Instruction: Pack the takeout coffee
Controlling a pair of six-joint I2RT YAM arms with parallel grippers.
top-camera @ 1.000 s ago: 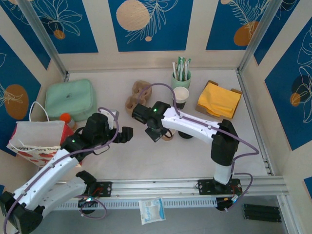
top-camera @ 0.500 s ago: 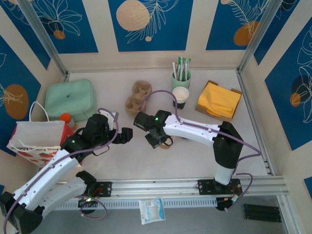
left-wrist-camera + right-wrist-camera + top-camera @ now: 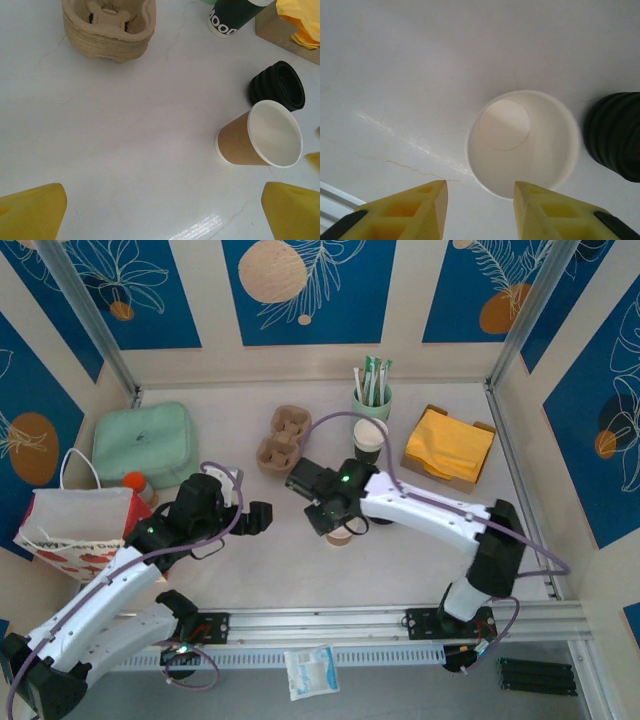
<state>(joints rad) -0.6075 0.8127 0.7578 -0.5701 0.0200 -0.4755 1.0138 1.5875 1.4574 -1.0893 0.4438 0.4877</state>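
The takeout coffee [image 3: 370, 437], a white cup with a dark lower band, stands at the back beside the green cup of sticks [image 3: 371, 400]; its dark base [image 3: 231, 16] shows in the left wrist view. My right gripper [image 3: 333, 518] hangs open above an empty brown paper cup [image 3: 340, 536], whose white inside [image 3: 522, 142] lies just beyond the gripper [image 3: 480, 185], with nothing between the fingers. A stack of black lids [image 3: 278, 85] sits beside the brown cup [image 3: 260, 135]. Left of the brown cup, my left gripper [image 3: 255, 517] is open and empty [image 3: 165, 215].
A pulp cup carrier [image 3: 282, 437] sits at the back centre, also seen from the left wrist [image 3: 107, 25]. A box of yellow napkins [image 3: 448, 445] is at the back right. A mint case [image 3: 145, 440], an orange-capped bottle [image 3: 135, 482] and a paper bag [image 3: 75, 525] stand on the left.
The right arm has swung its elbow to the right, and its gripper has shifted right over the brown cup. The white cup is uncovered. The left arm has not moved.
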